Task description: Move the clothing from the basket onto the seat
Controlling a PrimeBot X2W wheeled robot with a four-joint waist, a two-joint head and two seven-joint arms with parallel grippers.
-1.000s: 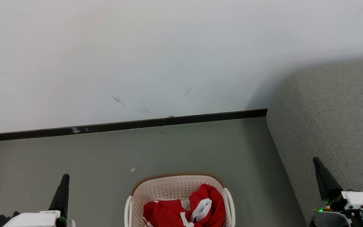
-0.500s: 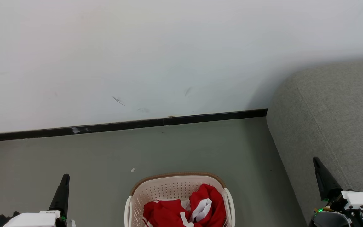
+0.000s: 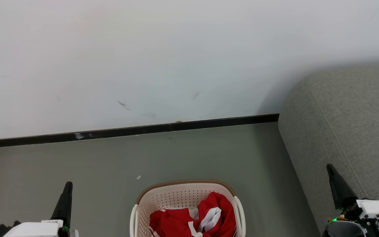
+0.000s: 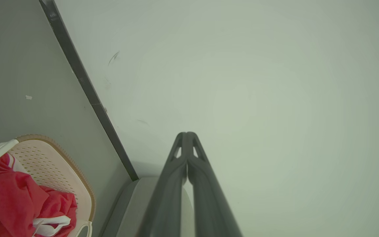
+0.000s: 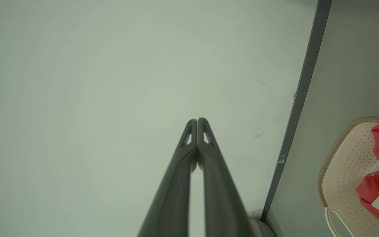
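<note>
red clothing (image 3: 192, 220) heaped in basket (image 3: 176, 195) (grey seat (image 3: 347, 121) beside).

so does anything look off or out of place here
Only small things: a white scrap lies on the floor beyond the basket, and dark scuff marks streak the wall above the skirting.

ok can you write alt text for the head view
A cream laundry basket holding red and white clothing stands on a grey floor at bottom centre, with a grey sofa to its right. The left gripper and right gripper, both shut, rise from the lower corners.
</note>
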